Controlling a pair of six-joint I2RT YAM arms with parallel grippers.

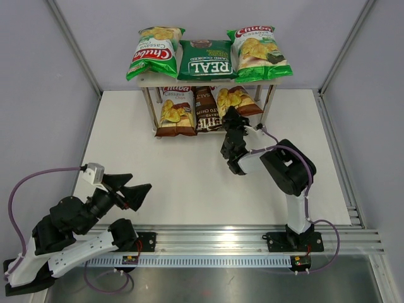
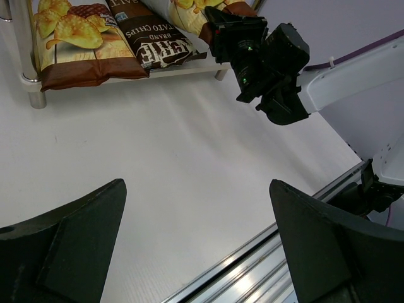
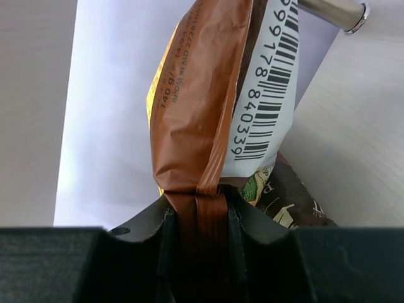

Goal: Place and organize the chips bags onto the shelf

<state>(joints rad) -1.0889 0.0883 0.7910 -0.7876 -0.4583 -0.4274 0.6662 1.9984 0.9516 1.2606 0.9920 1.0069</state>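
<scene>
Right now the right gripper (image 3: 199,211) is pinching the crimped end of a brown-and-white bag (image 3: 189,95) (its barcode is showing 840339, its seam 140 g) at the right of the shelf's (image 1: 150,110) lower tier, beside the Kettle bag (image 2: 154,41). The left gripper (image 1: 134,191) is hanging spread wide over the table (image 1: 183,183), touching nothing. Two green Chuba bags (image 1: 154,50) are flanking the REAL bag (image 1: 205,61) on top.

White table (image 1: 189,186) bearing shelf (image 1: 150,111)

six chips bags by my count: two light-green chuba bags (image 1: 154,50) (image 1: 257,52), one dark-green real bag (image 1: 205,60), two brown-and-white chuba bags (image 1: 175,112) (image 1: 238,100), one dark-brown kettle bag (image 1: 205,110). one shelf (image 1: 214,82), two boards. two robot arms (image 1: 69,221) (image 1: 287,167).
</scene>
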